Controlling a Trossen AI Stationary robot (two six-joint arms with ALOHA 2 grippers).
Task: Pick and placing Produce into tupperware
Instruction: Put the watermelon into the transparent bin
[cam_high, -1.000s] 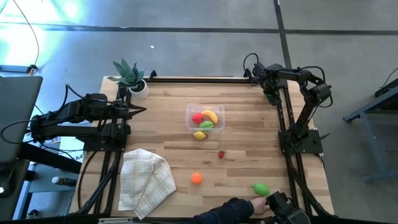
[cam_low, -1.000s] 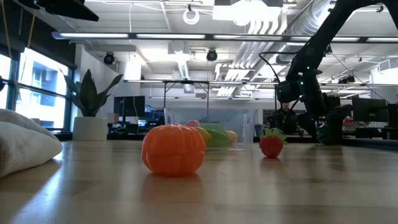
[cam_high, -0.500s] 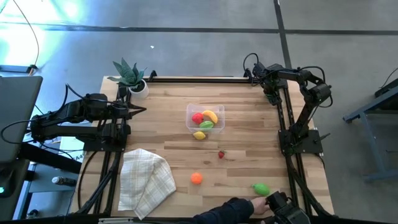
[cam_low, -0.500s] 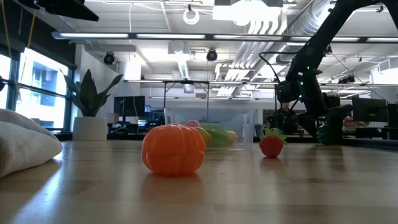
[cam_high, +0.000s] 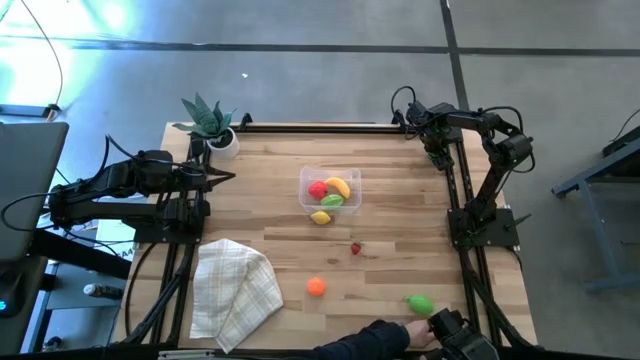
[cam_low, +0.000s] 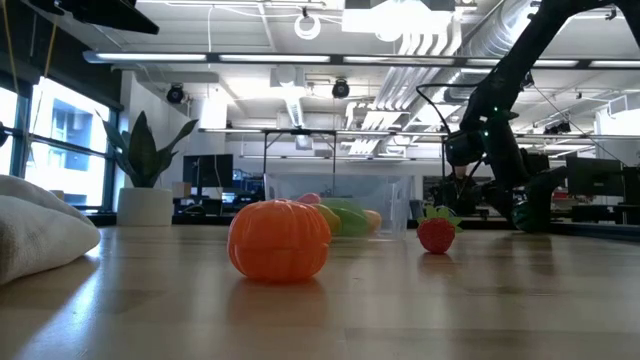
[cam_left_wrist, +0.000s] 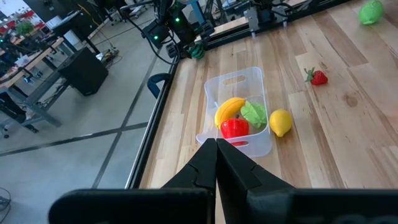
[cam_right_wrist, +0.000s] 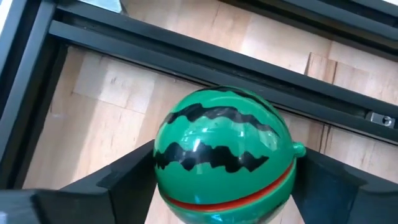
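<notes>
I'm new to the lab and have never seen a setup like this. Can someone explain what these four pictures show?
It is a two-armed robot at a wooden table. One picture looks straight down, one looks level along the tabletop, and one comes from each wrist. The left hand is shut, at the table's left side. The right hand, at the far right corner, grips a toy watermelon. A clear tub holds three toy pieces, with a lemon just outside it. A strawberry, an orange piece, a green piece, a checked cloth and a potted plant are also on the table.
</notes>
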